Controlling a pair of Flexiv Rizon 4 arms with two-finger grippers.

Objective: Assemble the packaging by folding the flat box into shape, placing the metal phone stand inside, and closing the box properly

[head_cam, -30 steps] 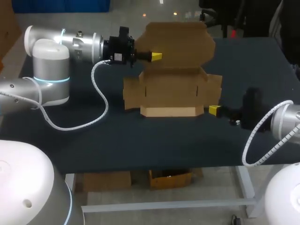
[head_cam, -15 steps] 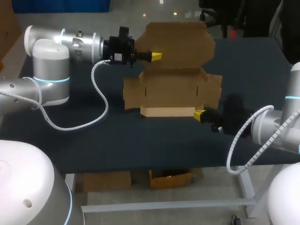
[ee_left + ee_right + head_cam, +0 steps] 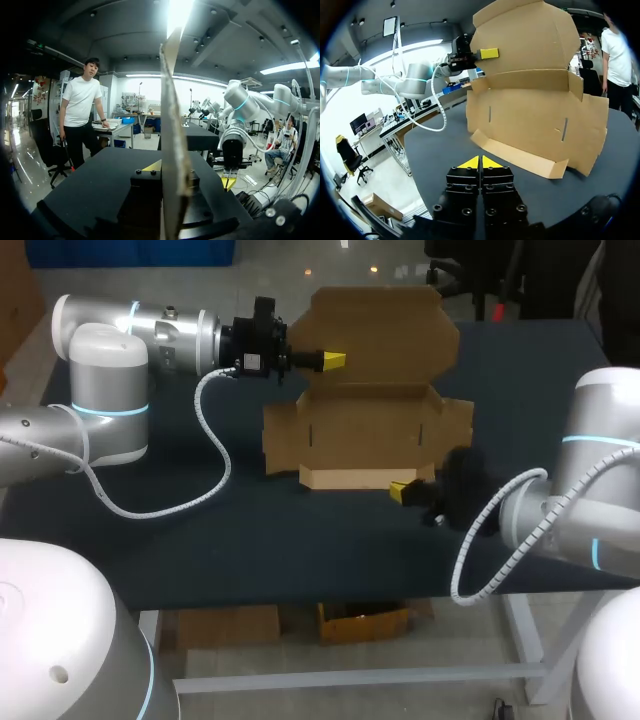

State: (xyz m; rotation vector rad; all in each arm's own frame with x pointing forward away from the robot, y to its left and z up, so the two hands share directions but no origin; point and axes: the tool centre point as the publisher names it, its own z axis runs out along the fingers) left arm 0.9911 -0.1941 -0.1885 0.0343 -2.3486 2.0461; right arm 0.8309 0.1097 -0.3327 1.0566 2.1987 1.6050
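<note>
The brown cardboard box lies partly folded in the middle of the table, with its lid standing upright. My left gripper is shut on the lid's left edge; in the left wrist view the cardboard edge runs up between its fingers. The low front flap is raised along the box's near side. My right gripper is shut and empty, just in front of that flap's right end. In the right wrist view its tips point at the front flap. No metal phone stand is in view.
The dark table has bare surface to the left and in front of the box. The left arm's white cable loops over the table left of the box. The right arm's cable hangs near the front edge.
My right gripper has slid left along the box's front, from beside the right corner to the right end of the front flap. The left arm and lid have stayed put.
</note>
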